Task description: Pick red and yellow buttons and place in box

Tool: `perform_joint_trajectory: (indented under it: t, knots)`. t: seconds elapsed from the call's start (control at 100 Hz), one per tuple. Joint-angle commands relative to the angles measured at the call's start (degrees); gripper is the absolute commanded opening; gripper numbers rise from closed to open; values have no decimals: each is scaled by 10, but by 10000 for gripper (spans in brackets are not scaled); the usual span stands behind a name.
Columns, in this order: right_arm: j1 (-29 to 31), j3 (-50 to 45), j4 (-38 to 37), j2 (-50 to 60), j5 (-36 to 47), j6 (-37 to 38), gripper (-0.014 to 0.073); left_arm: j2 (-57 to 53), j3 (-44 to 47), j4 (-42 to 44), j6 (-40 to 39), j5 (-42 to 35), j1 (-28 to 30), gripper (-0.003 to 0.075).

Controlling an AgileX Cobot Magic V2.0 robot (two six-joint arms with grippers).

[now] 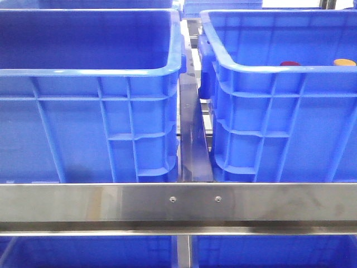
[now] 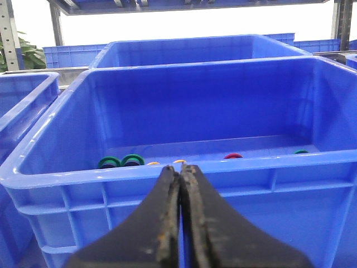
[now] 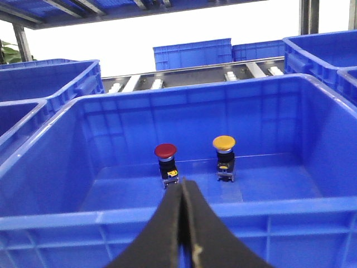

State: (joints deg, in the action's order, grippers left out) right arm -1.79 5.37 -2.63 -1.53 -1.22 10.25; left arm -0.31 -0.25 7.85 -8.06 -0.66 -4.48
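The red button (image 3: 165,151) and the yellow button (image 3: 223,143) stand upright on the floor of a deep blue crate (image 3: 83,120), seen at the centre of the right wrist frame. Each is a domed cap on a small dark body with a metal base. They stand near each other but apart, red to the left. In the front view only their caps, red (image 1: 289,63) and yellow (image 1: 345,62), peek over the rim of the right-hand crate (image 1: 279,123) at upper right.
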Motion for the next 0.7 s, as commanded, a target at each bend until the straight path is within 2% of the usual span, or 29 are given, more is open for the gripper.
perform_joint_trajectory:
  t: [0.0,0.23,0.69]
  knots:
    - [0,-10,-6,27,58,0,-68,-19,27,-4,-1,-46,1,-19]
    - [1,-59,-3,35,123,0,-68,-19,27,-4,-1,-46,1,-19]
    - [1,-58,-3,35,121,0,-68,-19,27,-4,-1,-46,1,-19]
